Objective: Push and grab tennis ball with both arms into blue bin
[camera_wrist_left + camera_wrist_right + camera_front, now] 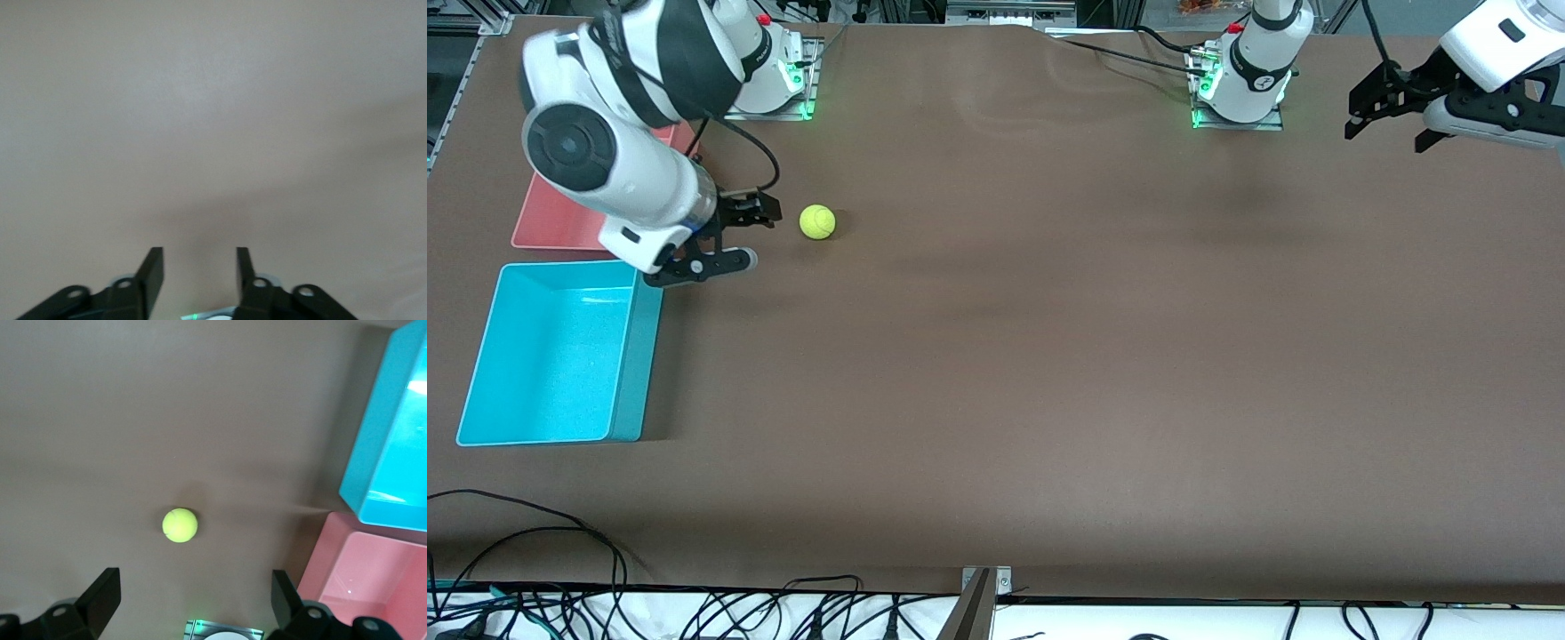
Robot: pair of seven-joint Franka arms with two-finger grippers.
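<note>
Resting nearest the front camera, at the right arm's end of the table, the blue bin stood with nothing inside it. Farther from the camera, just beside it, sat a pink bin, partly covered by the right arm.

The right gripper hung high over the brown table beside the corner where the two bins met, its fingers spread wide and holding nothing. The ball lay on the table just past those open fingertips, toward the middle of the table, touching neither finger. It sat well outside the blue bin, about level with the pink bin. In the right wrist view the ball showed ahead of the gap between the two black fingers, with the blue bin and pink bin off to one side.

Farthest from the camera, the left gripper hovered in the air over the left arm's end of the table, well apart from the ball. Its fingers stood parted and empty, with only bare tabletop under them.
</note>
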